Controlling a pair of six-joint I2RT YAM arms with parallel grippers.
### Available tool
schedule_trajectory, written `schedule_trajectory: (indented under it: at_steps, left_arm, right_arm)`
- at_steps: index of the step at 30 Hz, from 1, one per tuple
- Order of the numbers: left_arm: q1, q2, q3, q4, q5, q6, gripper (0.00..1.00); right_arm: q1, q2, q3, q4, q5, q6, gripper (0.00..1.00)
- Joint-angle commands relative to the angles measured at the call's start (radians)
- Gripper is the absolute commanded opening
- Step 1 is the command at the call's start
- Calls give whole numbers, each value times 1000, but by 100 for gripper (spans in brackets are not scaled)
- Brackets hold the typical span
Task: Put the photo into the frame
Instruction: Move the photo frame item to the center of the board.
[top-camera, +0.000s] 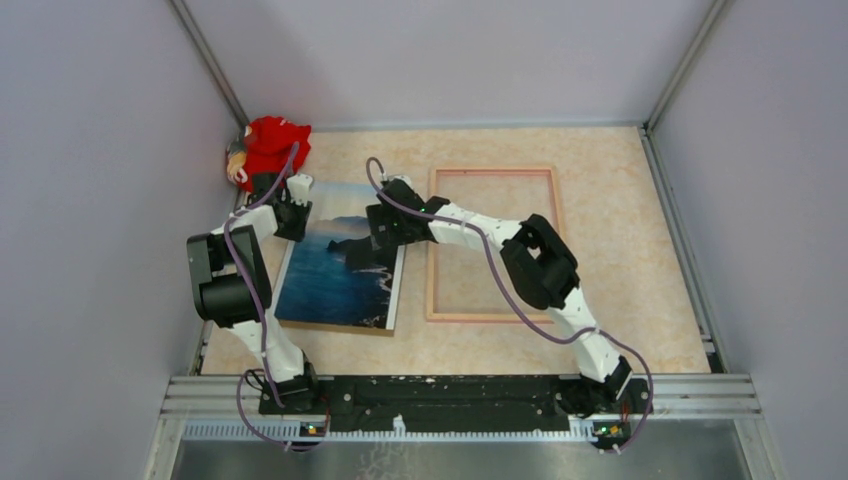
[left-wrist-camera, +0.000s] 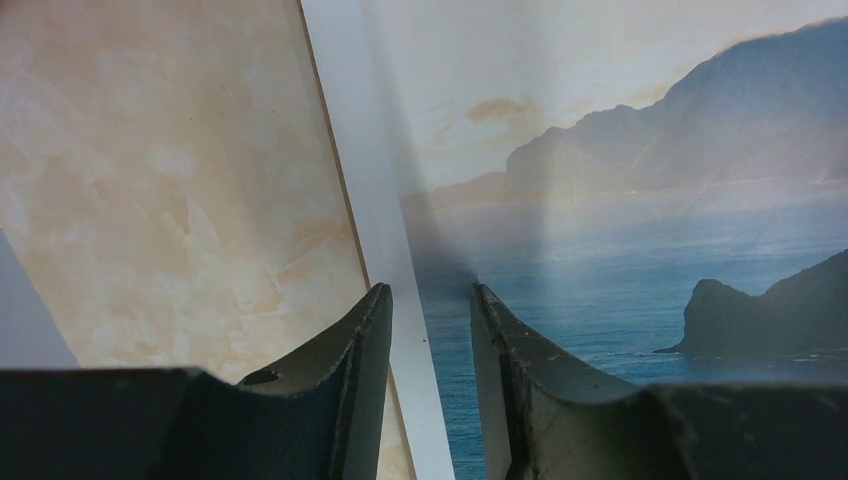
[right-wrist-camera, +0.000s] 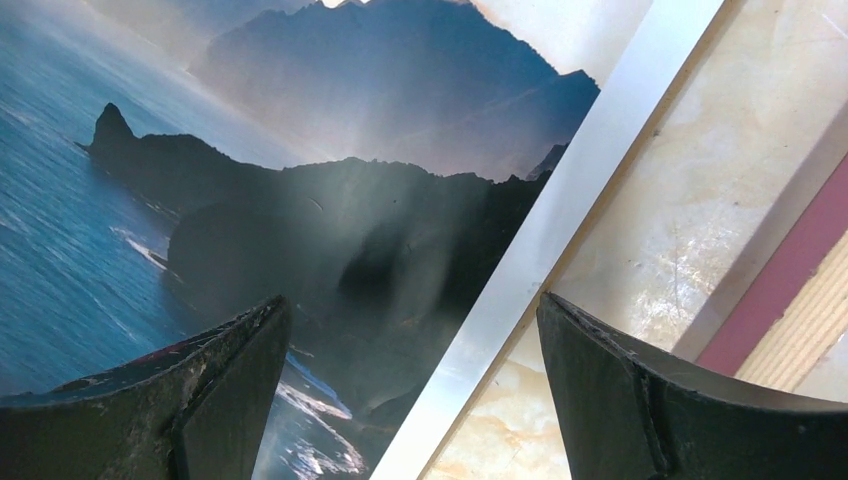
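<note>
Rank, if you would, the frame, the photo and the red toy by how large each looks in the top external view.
1. the frame: largest outline, though only slightly.
2. the photo: nearly the same size, a close second.
3. the red toy: clearly the smallest, in the far corner.

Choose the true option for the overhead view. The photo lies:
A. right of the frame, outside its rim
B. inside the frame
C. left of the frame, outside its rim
C: the photo lies flat to the left of the frame, wholly outside its rim, with a strip of table showing between them.
</note>
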Motion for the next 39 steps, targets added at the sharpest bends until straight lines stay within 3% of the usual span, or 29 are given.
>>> schedule_trajectory:
  at_steps: [1,13,24,27,34,39]
  left_arm:
    - [-12,67,-42,-75,39,1,42]
    - [-11,70,-41,-83,41,3,41]
    - [-12,72,-34,-93,40,9,40]
    - [-12,72,-29,-100,38,12,39]
    - [10,40,99,-235,107,6,41]
    - [28,1,223,-324,119,22,47]
  right_arm:
    - [58,-63,55,82,-63,-39,91]
    - [75,-96,14,128,-48,-119,91]
    - [79,-206,-102,304,-86,-203,92]
    - [74,-220,-116,308,-35,-211,94]
    - [-43,-146,-21,215,-40,-122,99]
    - [-93,-21,134,118,-45,-114,99]
